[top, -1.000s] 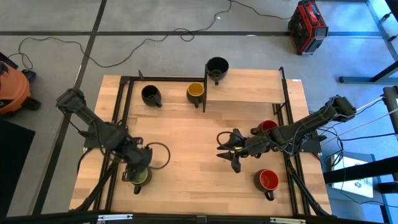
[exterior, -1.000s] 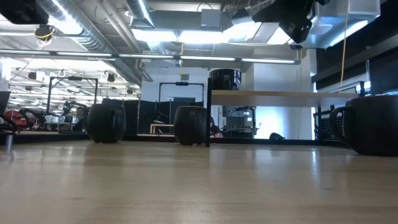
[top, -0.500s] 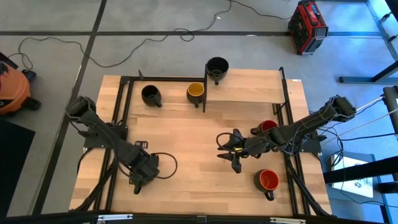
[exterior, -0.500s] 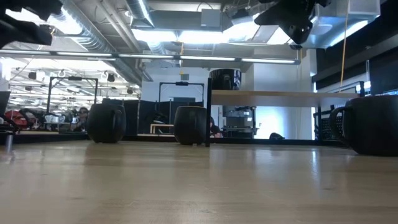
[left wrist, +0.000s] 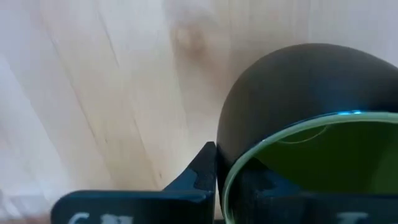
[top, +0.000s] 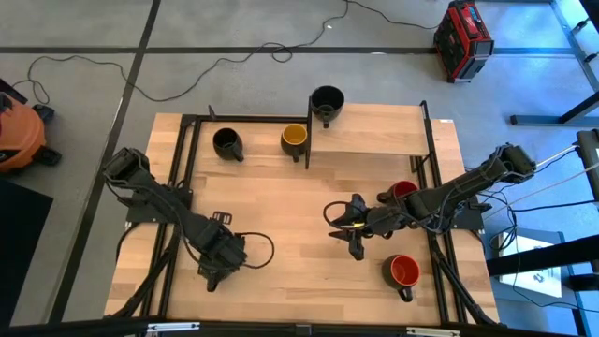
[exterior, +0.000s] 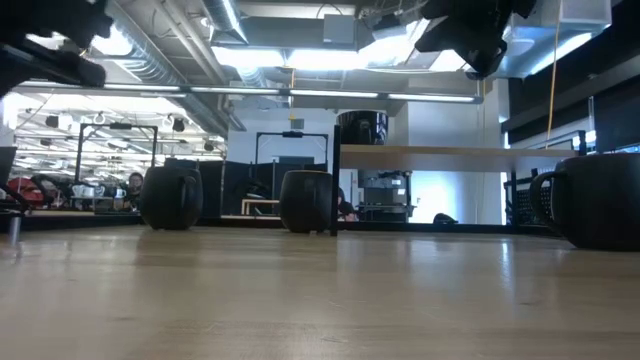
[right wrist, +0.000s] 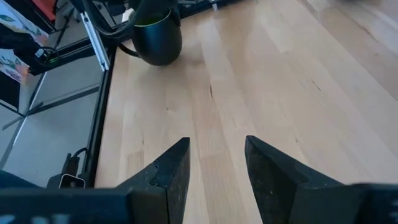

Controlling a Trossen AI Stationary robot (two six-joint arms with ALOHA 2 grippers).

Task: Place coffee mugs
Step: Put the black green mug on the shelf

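Shifted rightward, left gripper holds the green mug by its rim.

The desk is pale blond wood with straight grain, framed in black bars. The mugs are dark outside: one is yellow inside, one red, one orange-red, two black. The mug at the left pincer shows a green lining. Both arms are black. A red case lies on the grey floor.
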